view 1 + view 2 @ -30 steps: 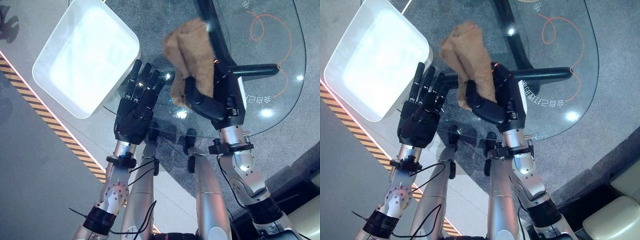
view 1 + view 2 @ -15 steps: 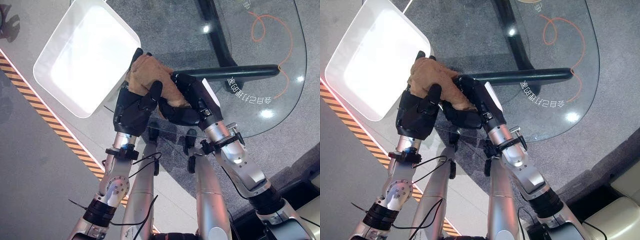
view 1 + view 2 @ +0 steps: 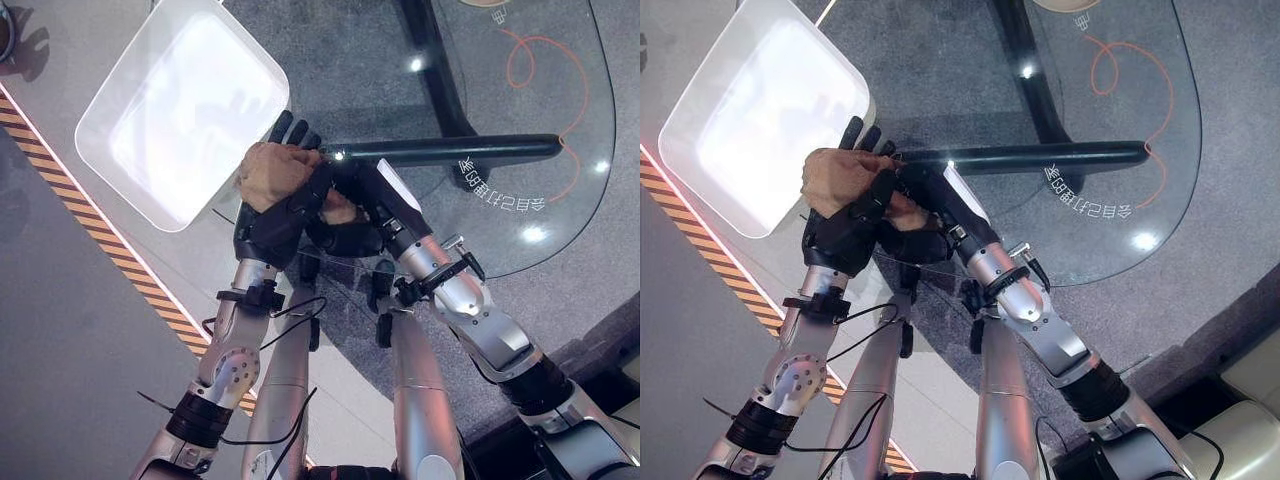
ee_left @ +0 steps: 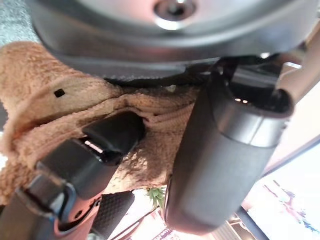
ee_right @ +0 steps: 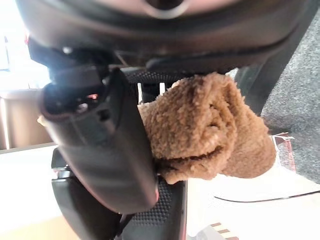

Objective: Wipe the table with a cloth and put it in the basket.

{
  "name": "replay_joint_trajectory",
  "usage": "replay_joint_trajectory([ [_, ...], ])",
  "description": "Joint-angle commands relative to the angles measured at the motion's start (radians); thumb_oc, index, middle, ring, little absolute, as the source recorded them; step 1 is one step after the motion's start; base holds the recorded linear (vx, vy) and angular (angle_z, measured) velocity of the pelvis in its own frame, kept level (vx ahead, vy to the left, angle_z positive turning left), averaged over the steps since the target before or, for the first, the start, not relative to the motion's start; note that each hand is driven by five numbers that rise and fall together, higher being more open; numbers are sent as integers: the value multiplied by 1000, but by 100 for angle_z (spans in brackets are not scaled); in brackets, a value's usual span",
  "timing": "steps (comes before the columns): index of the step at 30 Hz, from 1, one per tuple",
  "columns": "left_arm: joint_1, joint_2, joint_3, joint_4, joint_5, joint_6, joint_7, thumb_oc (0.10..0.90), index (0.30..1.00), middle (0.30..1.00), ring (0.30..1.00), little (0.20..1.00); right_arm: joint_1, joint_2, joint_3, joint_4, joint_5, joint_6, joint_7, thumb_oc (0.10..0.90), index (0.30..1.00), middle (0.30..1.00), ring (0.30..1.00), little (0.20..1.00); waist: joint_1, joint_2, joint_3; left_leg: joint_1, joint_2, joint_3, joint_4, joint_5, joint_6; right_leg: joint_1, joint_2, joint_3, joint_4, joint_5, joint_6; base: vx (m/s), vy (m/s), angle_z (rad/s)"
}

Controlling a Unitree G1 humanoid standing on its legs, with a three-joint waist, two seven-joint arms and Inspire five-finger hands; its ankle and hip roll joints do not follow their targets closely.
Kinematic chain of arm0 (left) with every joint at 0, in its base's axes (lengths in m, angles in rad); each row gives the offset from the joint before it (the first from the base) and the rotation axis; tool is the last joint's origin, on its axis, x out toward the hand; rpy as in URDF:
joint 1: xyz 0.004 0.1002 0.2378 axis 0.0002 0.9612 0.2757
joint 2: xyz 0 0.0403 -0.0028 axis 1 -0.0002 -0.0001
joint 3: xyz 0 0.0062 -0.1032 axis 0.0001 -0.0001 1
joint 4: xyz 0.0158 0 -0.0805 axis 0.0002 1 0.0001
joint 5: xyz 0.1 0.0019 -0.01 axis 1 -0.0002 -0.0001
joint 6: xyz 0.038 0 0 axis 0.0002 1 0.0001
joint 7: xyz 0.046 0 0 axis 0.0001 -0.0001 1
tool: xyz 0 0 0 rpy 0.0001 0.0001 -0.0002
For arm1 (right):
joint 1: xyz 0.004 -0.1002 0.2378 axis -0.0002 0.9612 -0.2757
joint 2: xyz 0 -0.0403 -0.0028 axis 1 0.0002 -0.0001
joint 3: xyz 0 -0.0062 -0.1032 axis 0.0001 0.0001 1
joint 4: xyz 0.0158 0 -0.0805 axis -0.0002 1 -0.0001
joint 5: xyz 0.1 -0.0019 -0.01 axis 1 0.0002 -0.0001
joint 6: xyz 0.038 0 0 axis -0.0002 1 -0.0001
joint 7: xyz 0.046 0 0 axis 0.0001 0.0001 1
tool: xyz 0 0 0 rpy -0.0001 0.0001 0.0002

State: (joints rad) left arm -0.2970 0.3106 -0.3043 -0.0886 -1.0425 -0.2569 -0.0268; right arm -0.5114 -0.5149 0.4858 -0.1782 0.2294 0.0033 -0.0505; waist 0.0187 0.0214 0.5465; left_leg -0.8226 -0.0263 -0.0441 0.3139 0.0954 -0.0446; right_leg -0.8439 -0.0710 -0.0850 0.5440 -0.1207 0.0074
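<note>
Eye views: both hands meet at the glass tabletop (image 3: 520, 120) near-left edge; cloth (image 3: 268, 172) bunched beside the white basket (image 3: 180, 110).
Left wrist view: left hand (image 4: 105, 145) still open at cloth.
Right wrist view: right hand (image 5: 100, 150) pinches cloth. Release the right only once the left grips firmly.

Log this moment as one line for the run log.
step: cloth handover beside basket | cloth: bunched between both hands | left hand: open against cloth | right hand: shut on cloth | basket: white, no cloth inside | table: glass
</note>
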Motion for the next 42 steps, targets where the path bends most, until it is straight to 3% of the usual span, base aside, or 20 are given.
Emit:
replay_joint_trajectory([
  [1, -73, -29, -129, -114, 7, -31, -107, 100, 300, 300, 300, 200, -149, 80, 128, -190, 30, -131, 104, 100, 300, 300, 300, 200, -7, 10, -27, 36, -87, 67, 17, -71, 87, 22, 70, 24, -169, 132, 23, 0, 0, 0],
  [11, -67, -49, -118, -104, -54, -148, -170, 100, 300, 300, 300, 200, -128, 83, 121, -158, 8, -133, 76, 100, 300, 300, 300, 200, -9, 10, -27, 33, -89, 69, 22, -73, 88, 16, 68, 19, -163, 130, 20, 0, 0, 0],
  [24, -47, -70, -92, -130, -111, -208, -235, 100, 300, 300, 300, 200, -71, 77, 78, -157, -3, -113, 30, 100, 300, 300, 300, 200, -14, 5, -27, 32, -88, 68, 18, -71, 89, 12, 69, 21, -157, 129, 20, 0, 0, 0],
  [25, -48, -71, -90, -131, -113, -207, -237, 100, 300, 300, 300, 200, -68, 81, 74, -155, -6, -114, 25, 213, 396, 396, 396, 313, -15, 4, -27, 33, -88, 68, 16, -71, 89, 13, 70, 21, -158, 130, 21, 0, 0, 0],
  [26, -46, -72, -88, -132, -115, -208, -241, 100, 300, 300, 300, 200, -61, 81, 67, -155, -2, -119, 23, 624, 749, 749, 749, 724, -16, 4, -27, 33, -88, 68, 14, -71, 90, 12, 70, 21, -159, 130, 21, 0, 0, 0],
  [27, -45, -72, -87, -131, -113, -209, -242, 100, 300, 300, 300, 200, -57, 82, 62, -156, -5, -119, 21, 800, 900, 900, 900, 900, -17, 3, -27, 34, -89, 68, 14, -71, 90, 12, 71, 22, -158, 130, 21, 0, 0, 0],
  [35, -34, -79, -73, -136, -162, -210, -288, 100, 300, 300, 300, 200, -37, 68, 26, -169, -3, -140, -13, 800, 900, 900, 900, 900, -22, -2, -27, 37, -87, 70, 9, -73, 91, 14, 73, 26, -161, 130, 22, 0, 0, 0],
  [42, -28, -89, -54, -138, -188, -205, -325, 100, 300, 300, 300, 200, -13, 65, -39, -185, 96, -193, 25, 800, 900, 900, 900, 900, -29, -9, -27, 39, -84, 73, 14, -77, 92, 14, 78, 35, -154, 130, 25, 0, 0, 0],
])
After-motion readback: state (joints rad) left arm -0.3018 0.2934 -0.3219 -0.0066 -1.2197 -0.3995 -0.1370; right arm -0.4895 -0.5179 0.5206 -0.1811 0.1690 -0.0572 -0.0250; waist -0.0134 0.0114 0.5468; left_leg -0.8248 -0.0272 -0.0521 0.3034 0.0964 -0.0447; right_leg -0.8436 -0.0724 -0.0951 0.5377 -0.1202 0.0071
